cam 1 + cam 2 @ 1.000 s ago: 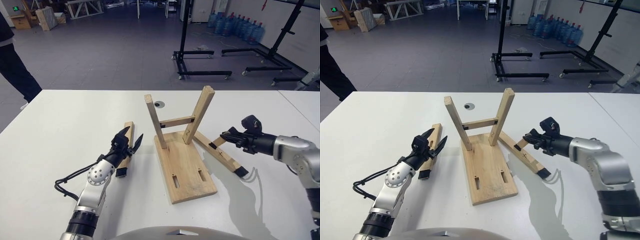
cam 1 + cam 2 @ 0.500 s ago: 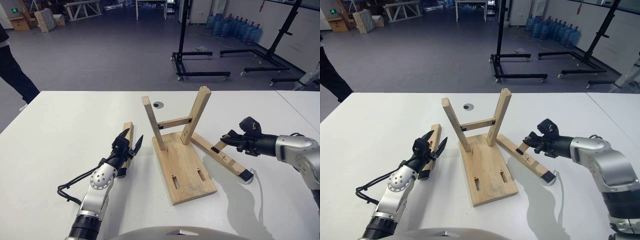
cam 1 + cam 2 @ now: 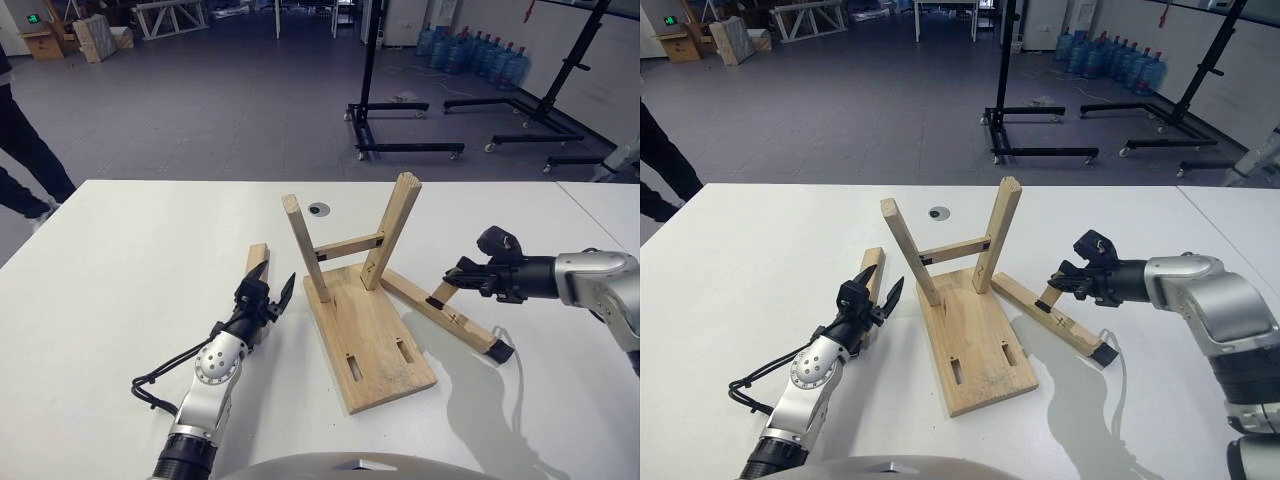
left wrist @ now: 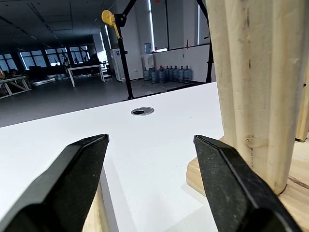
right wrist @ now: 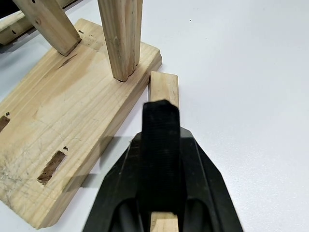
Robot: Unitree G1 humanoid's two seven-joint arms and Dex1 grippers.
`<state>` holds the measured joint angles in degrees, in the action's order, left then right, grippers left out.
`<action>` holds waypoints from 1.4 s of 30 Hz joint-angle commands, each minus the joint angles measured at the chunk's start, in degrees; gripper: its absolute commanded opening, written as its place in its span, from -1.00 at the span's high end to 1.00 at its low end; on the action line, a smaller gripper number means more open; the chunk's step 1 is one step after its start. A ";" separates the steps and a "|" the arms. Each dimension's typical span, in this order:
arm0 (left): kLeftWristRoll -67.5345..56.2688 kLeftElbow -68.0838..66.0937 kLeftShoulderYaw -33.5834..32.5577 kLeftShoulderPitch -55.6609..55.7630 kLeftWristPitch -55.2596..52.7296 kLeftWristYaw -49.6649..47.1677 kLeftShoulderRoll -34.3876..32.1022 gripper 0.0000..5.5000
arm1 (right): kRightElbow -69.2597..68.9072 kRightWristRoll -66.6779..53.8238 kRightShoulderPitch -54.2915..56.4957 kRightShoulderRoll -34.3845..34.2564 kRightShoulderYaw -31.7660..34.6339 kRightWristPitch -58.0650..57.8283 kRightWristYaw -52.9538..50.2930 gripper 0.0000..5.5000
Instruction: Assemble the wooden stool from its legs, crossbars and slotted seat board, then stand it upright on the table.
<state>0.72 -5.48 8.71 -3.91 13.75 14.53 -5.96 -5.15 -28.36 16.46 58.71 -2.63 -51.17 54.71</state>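
From the head we look down over the worktop point(image 3: 120, 260); both wrist cameras sit low, close, sharing the seat board point(image 5: 72, 125) with us.

Big open hall, warehouse-ish. Grey tiled floor point(image 3: 200, 110) stretching out past the white surface point(image 3: 120, 260), with a small round grommet hole point(image 3: 319, 209) near the far edge. Black wheeled stands point(image 3: 410, 148) parked behind, blue water jugs point(image 3: 480, 55) lined up by the wall on the right. Boxes point(image 3: 95, 35) and metal frames point(image 3: 165, 15) far back left. Row of bright windows point(image 4: 72, 53) way off at the end.
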 commanded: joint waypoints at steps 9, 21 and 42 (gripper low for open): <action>0.93 -1.48 0.38 -0.33 1.02 -1.48 0.55 -0.16 | 1.80 1.85 0.48 -0.49 -2.96 -3.39 -0.10 0.85; 0.87 -3.88 0.70 -0.06 2.71 -1.96 1.68 -0.16 | 3.21 3.26 4.46 -3.03 -0.25 -1.59 -2.27 0.33; -0.59 -4.72 -2.11 0.96 3.40 -0.51 -0.51 -0.16 | -4.68 -1.91 5.92 -12.66 14.27 -1.15 -12.68 0.23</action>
<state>0.53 -10.03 7.43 -3.79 17.16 13.51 -5.46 -8.45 -29.45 21.29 47.44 10.05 -52.96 43.55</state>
